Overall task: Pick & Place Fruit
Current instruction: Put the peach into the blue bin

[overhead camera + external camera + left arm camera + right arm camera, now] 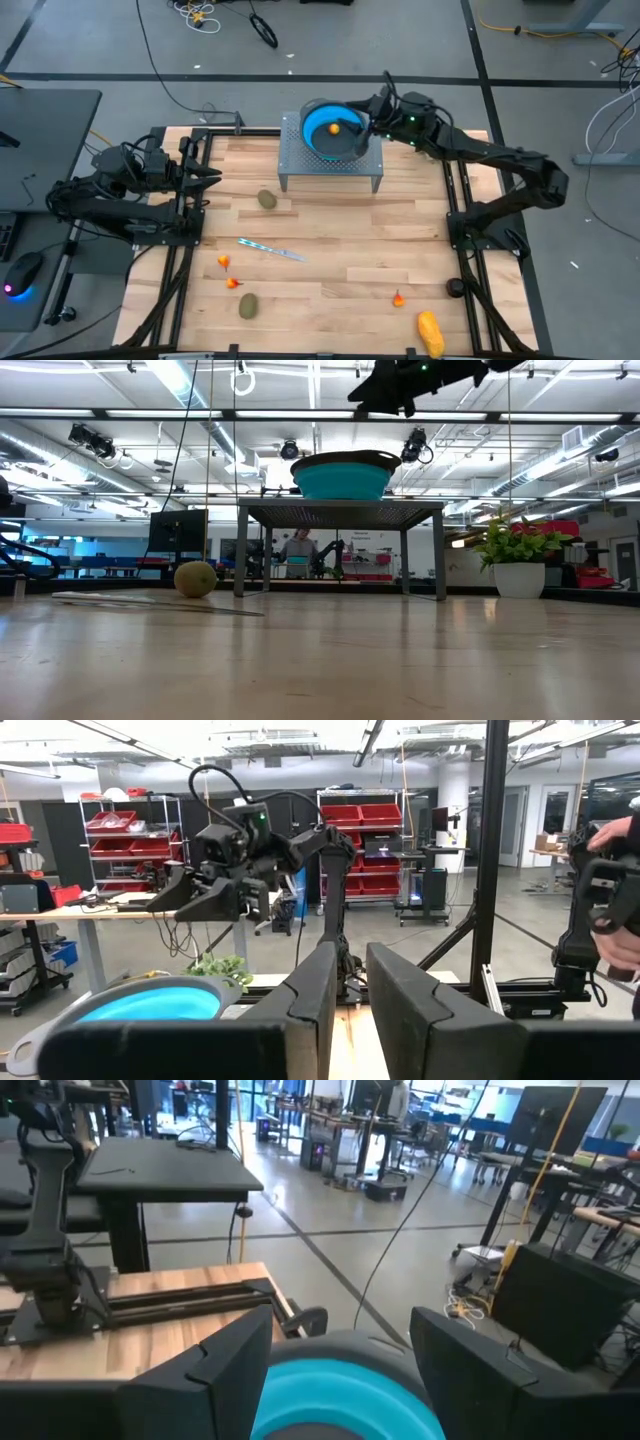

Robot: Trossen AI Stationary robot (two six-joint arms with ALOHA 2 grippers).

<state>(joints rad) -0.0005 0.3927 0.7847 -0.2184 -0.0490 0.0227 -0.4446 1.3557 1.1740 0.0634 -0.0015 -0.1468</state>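
One orange fruit [334, 128] in blue bowl [318, 140]

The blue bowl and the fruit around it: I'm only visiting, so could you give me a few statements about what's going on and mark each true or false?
1. The blue bowl stands on a small metal stand. True.
2. The bowl is empty. False: one small orange fruit lies in it.
3. The right hand is over the bowl's rim with its fingers apart and nothing between them. True.
4. The long yellow-orange fruit is in the bowl. False: it lies on the table at the near right corner.
5. The left hand is holding a kiwi. False: it waits at the table's left edge, holding nothing; the two kiwis lie on the table.
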